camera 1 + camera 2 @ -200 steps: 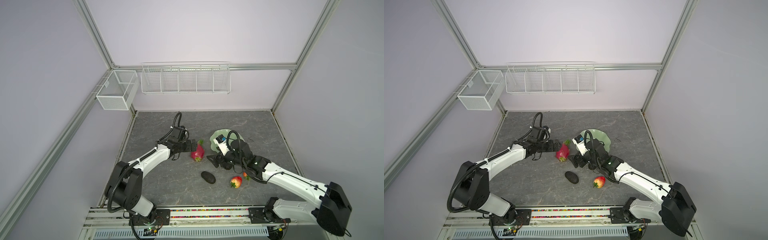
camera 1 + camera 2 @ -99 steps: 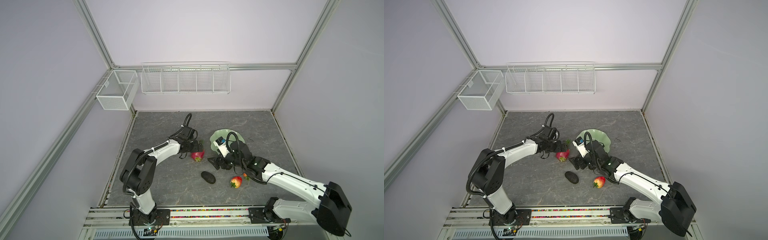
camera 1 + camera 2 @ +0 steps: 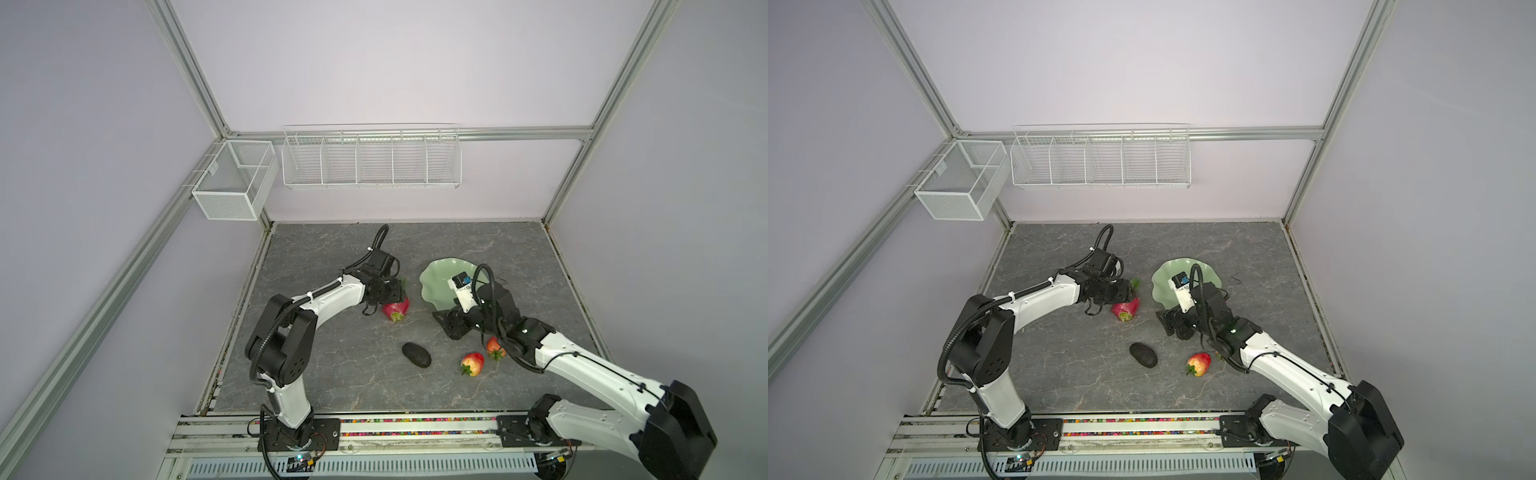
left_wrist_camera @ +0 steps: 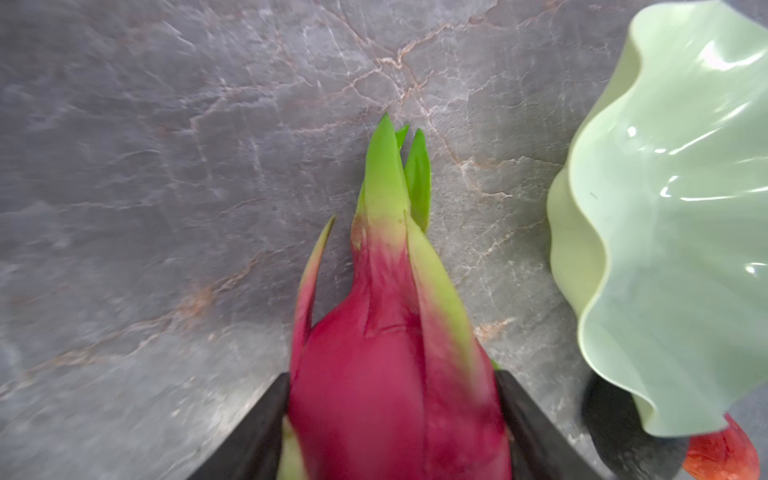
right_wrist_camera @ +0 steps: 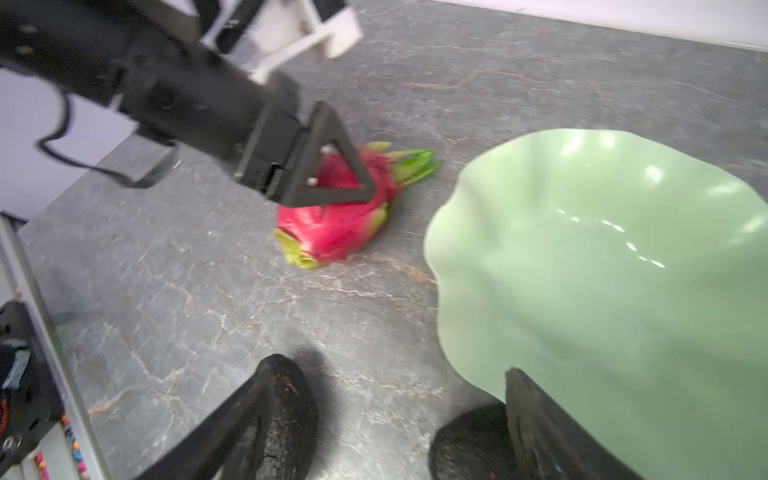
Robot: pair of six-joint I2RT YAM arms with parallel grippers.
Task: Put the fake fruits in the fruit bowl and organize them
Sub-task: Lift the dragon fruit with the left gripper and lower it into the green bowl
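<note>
The magenta dragon fruit lies on the grey table, left of the pale green fruit bowl. My left gripper is shut on the dragon fruit, a finger on each side. My right gripper stands open, low at the bowl's near rim. One avocado shows beside one of its fingers. A second dark avocado lies by the other finger, partly under the rim. Two strawberries sit near the right arm. The bowl holds nothing.
Two white wire baskets hang on the back and left walls above the table. The right arm's forearm crosses the table's front right. The rail runs along the front edge.
My left gripper moved right over the dragon fruit, came down and shut on it. The right arm has moved a little to the right and stays open.
</note>
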